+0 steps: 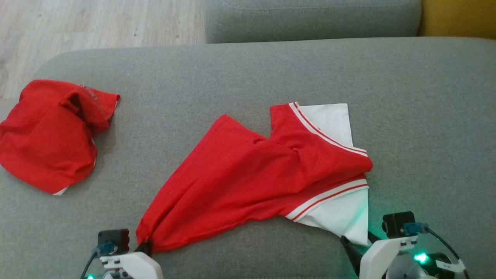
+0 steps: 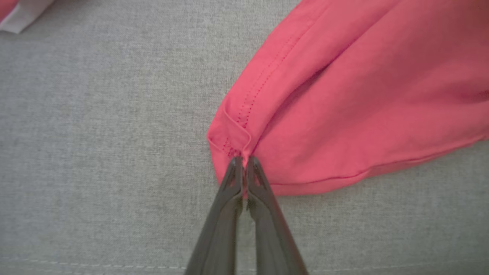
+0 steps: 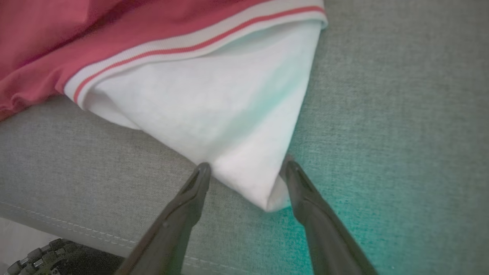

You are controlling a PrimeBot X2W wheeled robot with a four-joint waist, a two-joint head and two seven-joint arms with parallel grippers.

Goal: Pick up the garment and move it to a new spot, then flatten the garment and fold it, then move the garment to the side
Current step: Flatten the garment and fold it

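Observe the left hand (image 2: 243, 159) clenched on a hem corner of the garment (image 1: 252, 174). Your right hand (image 3: 247, 165) is released, straddling its white corner.

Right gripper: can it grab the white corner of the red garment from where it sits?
Probably yes. The right gripper is open, with a finger on either side of the garment's white corner. The corner lies on the grey cushion with nothing over it, so closing should catch it.

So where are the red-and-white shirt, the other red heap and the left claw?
red-and-white shirt (image 1: 248, 182): head view, its red middle panel.
crumpled red heap (image 1: 46, 135): head view, its bunched centre.
left gripper (image 2: 243, 161): left wrist view, between fingertips pinching the shirt's hem corner.
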